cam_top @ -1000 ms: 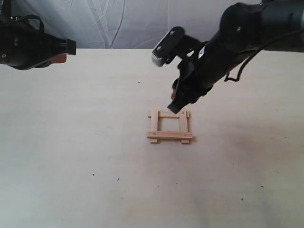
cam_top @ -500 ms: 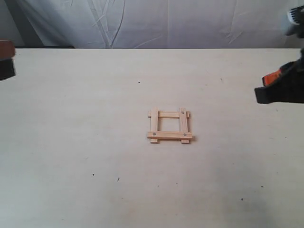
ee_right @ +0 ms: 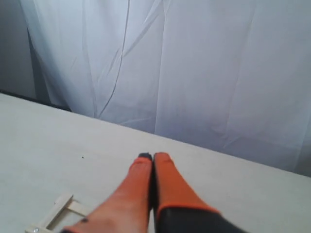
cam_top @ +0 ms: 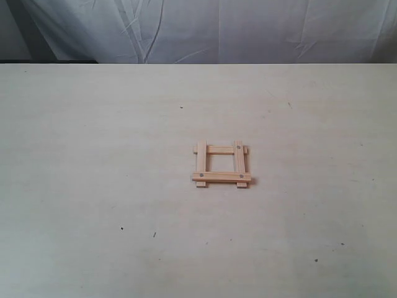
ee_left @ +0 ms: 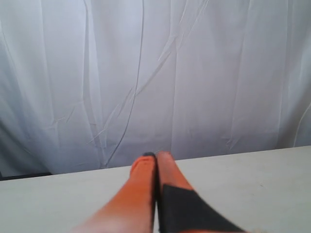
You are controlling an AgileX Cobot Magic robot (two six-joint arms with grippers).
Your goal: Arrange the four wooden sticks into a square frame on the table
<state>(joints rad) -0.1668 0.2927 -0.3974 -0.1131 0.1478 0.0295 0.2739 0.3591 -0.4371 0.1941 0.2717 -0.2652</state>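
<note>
Exterior view: square frame (cam_top: 221, 166) of four wooden sticks (cam_top: 221, 177) lies flat near the middle of the table (cam_top: 93, 155); two long axes run toward the white curtain (cam_top: 248, 31), two crosswise. Wrist views: left pincer (ee_left: 156, 158) and right pincer (ee_right: 152, 158) closed, empty, apart from the frame.

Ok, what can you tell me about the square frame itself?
The square frame is a small open square of four wooden sticks, flat slats of pale tan wood, crossed at the corners with short ends sticking out. Small dark dots sit near some corners. The near slat lies over the two side slats. The frame lies flat near the middle of the table, touched by nothing else.
</note>
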